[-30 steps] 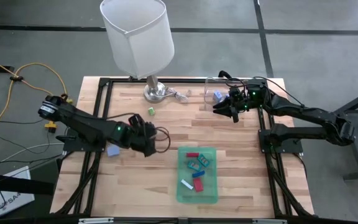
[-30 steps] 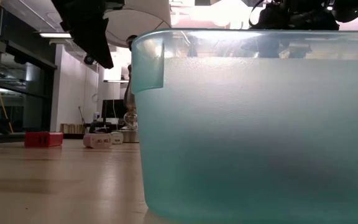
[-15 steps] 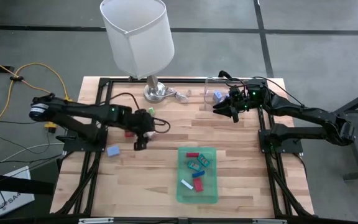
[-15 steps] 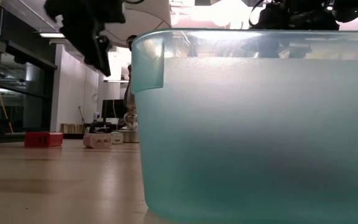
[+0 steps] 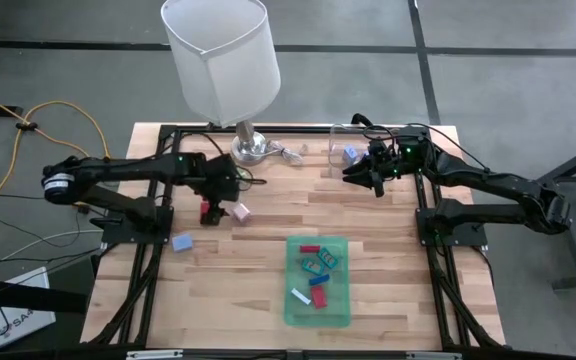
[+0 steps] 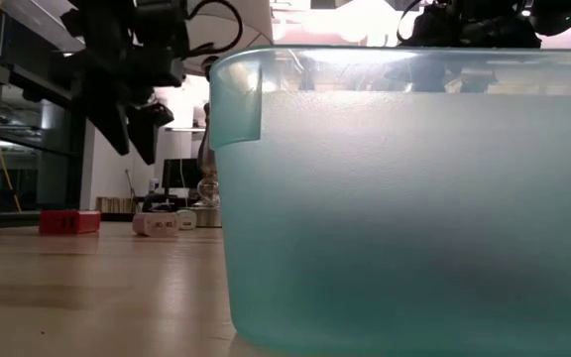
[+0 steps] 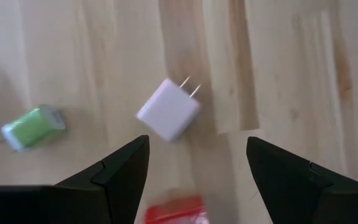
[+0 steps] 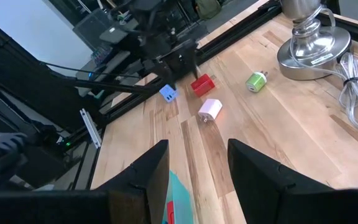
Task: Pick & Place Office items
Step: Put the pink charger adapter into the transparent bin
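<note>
A white plug block [image 7: 168, 117], a green piece [image 7: 33, 126] and a red block [image 7: 173, 211] lie flat on the wood, apart from each other. My left gripper [image 7: 197, 168] hangs open above them, tipped steeply down, touching nothing; in the high view my left gripper [image 5: 213, 200] sits just beyond the red block [image 5: 208, 213]. A blue piece [image 5: 181, 242] lies nearer the left rail. The green tray [image 5: 340, 300] holds several small pieces. My right gripper [image 8: 197, 180] waits open at the far right, nothing between its fingers.
A lamp [image 5: 218, 60] stands on its metal base [image 5: 251, 148] at the far edge, its cord beside it. A clear container [image 5: 340, 140] with a blue piece [image 5: 350, 154] stands by my right gripper [image 5: 363, 172]. Bare wood lies between the loose pieces and the tray.
My left gripper has swung from the middle of the table toward the far edge, sinking a little and rolling about its own axis, fingers still open. The red block and the white plug block, covered by it before, now show.
</note>
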Controlling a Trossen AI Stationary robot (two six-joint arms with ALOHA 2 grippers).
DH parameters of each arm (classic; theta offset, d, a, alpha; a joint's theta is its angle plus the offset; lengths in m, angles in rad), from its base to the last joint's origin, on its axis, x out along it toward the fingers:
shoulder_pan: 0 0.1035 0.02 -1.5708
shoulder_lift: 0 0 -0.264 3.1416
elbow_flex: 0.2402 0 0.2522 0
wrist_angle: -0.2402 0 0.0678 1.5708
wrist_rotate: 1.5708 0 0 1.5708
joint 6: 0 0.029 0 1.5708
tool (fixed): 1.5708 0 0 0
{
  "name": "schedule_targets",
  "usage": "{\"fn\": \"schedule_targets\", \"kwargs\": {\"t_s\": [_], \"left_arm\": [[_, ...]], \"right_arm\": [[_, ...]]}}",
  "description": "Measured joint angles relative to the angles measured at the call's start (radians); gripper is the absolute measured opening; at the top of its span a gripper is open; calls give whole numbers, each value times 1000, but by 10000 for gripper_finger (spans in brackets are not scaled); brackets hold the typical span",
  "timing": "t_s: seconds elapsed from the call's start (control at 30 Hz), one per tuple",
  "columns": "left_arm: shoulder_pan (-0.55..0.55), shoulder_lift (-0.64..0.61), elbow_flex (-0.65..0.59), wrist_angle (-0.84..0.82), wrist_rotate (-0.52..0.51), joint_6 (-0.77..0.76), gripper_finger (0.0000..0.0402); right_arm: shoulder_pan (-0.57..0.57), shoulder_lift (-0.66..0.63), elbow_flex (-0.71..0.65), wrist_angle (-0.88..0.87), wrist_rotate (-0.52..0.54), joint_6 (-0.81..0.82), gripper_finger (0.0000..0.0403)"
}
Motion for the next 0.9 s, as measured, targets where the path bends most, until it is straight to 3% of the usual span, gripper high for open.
{"fn": "schedule_targets", "kwargs": {"t_s": [0.27, 0.7, 0.9], "left_arm": [[66, 33, 0, 12, 4, 174, 262], [1, 225, 0, 125, 1, 328, 262], [-23, 248, 0, 151, -57, 414, 262]], "right_arm": [[0, 0, 0, 0, 0, 0, 150], [0, 0, 0, 0, 0, 0, 150], [0, 0, 0, 0, 0, 0, 150]]}}
